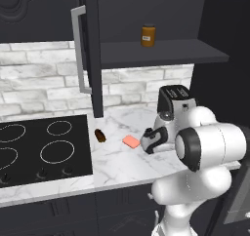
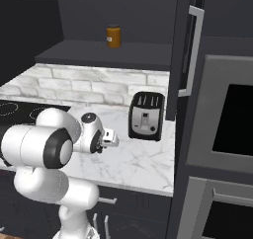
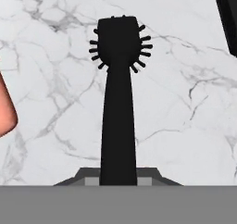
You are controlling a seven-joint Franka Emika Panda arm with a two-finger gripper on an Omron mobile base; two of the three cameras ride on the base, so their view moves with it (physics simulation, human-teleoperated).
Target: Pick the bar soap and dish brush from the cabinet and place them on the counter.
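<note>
The black dish brush (image 3: 118, 79) stands out from my gripper (image 3: 118, 177), which is shut on its thin handle. Its bristly head hangs just above the white marble counter (image 3: 185, 102). The salmon-pink bar soap (image 1: 131, 141) lies flat on the counter (image 1: 117, 162), just left of my gripper (image 1: 146, 143). Its edge shows at the left border of the hand view as the soap (image 3: 5, 116). From the right base view, the gripper (image 2: 111, 139) is low over the counter (image 2: 138, 159), to the left of the toaster. The black cabinet (image 1: 161, 52) above has its doors open.
A black toaster (image 1: 172, 99) stands to the right of the gripper. A dark brown lump (image 1: 100, 135) lies by the black cooktop (image 1: 39, 149). An amber jar (image 1: 148, 35) sits on the cabinet shelf. The open door (image 1: 93, 49) hangs over the counter; an oven (image 2: 232, 119) is at the right.
</note>
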